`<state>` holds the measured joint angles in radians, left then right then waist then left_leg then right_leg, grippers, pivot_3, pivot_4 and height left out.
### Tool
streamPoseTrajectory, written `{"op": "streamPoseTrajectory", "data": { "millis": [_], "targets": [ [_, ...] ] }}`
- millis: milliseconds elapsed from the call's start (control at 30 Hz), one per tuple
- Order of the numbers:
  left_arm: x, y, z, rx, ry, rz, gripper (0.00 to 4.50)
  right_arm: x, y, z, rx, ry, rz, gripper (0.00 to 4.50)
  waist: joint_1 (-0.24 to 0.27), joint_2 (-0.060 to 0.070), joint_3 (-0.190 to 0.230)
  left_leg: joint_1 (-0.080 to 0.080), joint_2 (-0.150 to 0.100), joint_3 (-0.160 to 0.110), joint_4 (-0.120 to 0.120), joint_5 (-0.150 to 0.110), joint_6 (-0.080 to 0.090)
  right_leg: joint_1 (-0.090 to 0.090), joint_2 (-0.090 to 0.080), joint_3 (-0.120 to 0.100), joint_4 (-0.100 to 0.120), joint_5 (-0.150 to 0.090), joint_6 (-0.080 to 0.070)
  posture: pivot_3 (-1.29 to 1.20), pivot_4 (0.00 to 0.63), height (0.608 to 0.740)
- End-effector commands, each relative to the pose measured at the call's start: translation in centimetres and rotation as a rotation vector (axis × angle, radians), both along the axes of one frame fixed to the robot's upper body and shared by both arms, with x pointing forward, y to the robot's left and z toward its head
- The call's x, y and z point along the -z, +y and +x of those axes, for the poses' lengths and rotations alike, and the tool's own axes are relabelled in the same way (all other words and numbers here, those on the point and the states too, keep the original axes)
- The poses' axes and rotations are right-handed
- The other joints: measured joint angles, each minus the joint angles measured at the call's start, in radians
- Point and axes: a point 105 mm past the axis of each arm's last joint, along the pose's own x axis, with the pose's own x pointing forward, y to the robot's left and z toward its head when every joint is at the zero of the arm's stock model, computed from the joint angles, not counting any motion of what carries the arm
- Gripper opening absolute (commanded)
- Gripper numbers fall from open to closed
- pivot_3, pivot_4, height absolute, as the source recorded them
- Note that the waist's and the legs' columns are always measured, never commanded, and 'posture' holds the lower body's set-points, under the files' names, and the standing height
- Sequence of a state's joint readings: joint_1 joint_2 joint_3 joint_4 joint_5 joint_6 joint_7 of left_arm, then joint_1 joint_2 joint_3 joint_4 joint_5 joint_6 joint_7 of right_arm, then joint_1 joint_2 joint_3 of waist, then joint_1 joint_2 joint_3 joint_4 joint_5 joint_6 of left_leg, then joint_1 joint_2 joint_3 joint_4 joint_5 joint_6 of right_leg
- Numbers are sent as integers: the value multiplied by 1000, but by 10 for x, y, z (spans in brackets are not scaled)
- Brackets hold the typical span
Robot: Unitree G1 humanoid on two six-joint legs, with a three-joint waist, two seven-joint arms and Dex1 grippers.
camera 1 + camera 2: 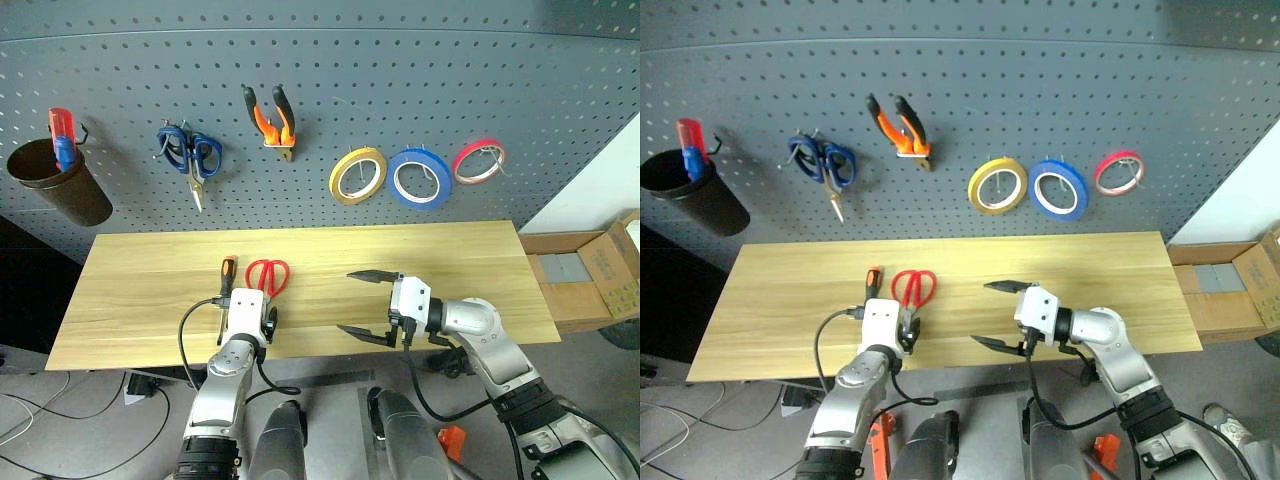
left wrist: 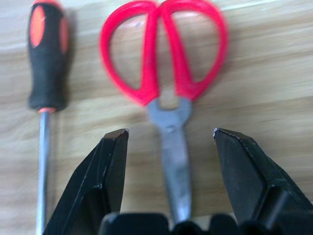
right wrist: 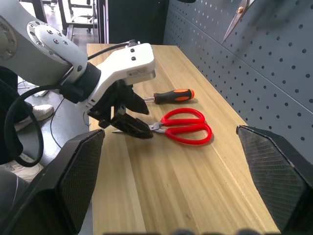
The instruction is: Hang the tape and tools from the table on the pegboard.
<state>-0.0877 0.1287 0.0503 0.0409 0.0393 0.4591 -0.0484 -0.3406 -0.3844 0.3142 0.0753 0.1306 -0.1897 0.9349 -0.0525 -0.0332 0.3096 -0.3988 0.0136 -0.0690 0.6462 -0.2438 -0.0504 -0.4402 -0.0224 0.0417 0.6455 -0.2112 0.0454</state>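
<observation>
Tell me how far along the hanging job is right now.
Done: the blue tape and pliers hang on the pegboard. In hand: nothing; the left tool stands open astride the red scissors' blades. Left: those scissors and the screwdriver, both lying on the table.

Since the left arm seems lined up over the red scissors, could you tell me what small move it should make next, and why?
Probably close the left gripper on the red scissors. It is open, and the steel blades lie between its fingers on the table, so the grasp looks aligned. The screwdriver lies beside the scissors, outside the fingers. The scissors have yet to go up on the pegboard.
</observation>
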Motion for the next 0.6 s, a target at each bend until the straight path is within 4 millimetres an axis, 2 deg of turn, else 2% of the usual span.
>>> {"op": "streamPoseTrajectory", "data": {
  "millis": [33,233,500,600],
  "targets": [
    [8,7,-7,-45,45,-12,2964,-12,0,1,4,-41,26,4500,0,0,0,0,0,0,0,0,0,0,0,0,0,0,0,-37,300,740],
    [25,-4,-9,10,143,-91,2964,-13,1,2,16,-20,33,4500,-2,0,0,2,0,0,0,0,0,2,0,0,1,0,0,-40,314,740],
    [25,-7,8,87,173,-94,2964,-12,0,0,21,-12,31,4500,1,1,0,3,0,0,0,0,0,3,0,0,1,0,0,-48,323,740],
    [21,-2,12,95,172,-86,2362,-14,0,1,24,-13,31,4500,-1,1,0,4,0,0,0,0,0,3,0,0,1,0,0,-52,322,740]
  ]
}}
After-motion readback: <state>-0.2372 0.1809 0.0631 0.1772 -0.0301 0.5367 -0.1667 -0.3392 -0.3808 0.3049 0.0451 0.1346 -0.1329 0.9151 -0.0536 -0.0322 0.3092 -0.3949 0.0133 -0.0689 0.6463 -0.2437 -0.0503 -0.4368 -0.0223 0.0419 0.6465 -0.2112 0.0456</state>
